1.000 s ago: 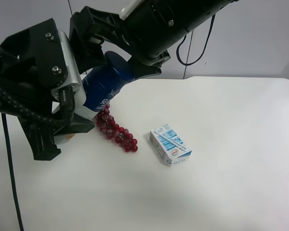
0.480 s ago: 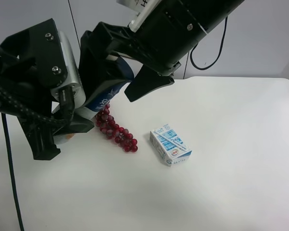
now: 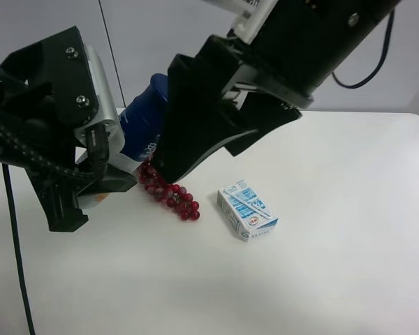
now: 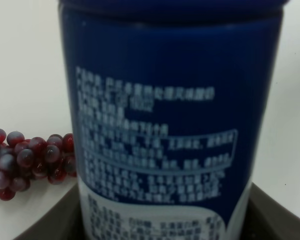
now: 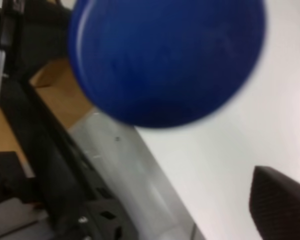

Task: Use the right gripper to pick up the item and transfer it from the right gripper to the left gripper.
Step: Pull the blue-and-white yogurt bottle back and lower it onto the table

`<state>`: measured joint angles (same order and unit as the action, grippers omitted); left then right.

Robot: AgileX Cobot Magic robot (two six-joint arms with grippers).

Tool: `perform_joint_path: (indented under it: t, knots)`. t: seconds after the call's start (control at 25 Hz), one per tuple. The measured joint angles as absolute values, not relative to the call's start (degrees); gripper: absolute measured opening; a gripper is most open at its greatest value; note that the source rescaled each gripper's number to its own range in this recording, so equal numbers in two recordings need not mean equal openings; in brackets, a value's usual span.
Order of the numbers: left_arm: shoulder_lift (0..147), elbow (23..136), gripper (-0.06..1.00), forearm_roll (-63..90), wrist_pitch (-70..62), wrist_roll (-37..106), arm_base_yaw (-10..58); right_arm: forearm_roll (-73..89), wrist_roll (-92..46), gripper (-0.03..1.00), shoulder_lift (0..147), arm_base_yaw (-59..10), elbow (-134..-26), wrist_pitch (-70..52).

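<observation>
The item, a bottle (image 3: 142, 125) with a dark blue cap and upper part, is tilted above the table, its lower end between the fingers of my left gripper (image 3: 116, 167), the black claw with the silver plate. It fills the left wrist view (image 4: 170, 125), where a dark finger (image 4: 276, 218) shows beside its white lower body. My right gripper (image 3: 204, 155) is open, its fingers spread just off the cap end. In the right wrist view the blurred blue cap (image 5: 165, 55) faces the camera, apart from one black fingertip (image 5: 281, 201).
A red grape bunch (image 3: 169, 190) lies on the white table (image 3: 335, 265) just below the bottle and also shows in the left wrist view (image 4: 30, 160). A blue-white carton box (image 3: 247, 210) lies to its right. A black cable hangs at the view's left edge.
My right gripper was already open and has moved toward the exterior view's right. The bottle stays in my left gripper, which has not moved.
</observation>
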<state>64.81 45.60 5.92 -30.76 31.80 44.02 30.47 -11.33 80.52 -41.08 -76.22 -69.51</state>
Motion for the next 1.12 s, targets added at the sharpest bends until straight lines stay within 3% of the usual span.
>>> perform_joint_path:
  t: [0.36,1.12]
  knots:
    - [64.8,45.6,0.06,5.9,-30.8,31.8,44.0,20.1,-8.5,1.00,64.2,-41.1,-73.5,-69.5]
    - [64.8,45.6,0.06,6.0,-30.7,31.8,44.0,7.6,-3.9,1.00,13.6,-41.2,-34.2,-65.6]
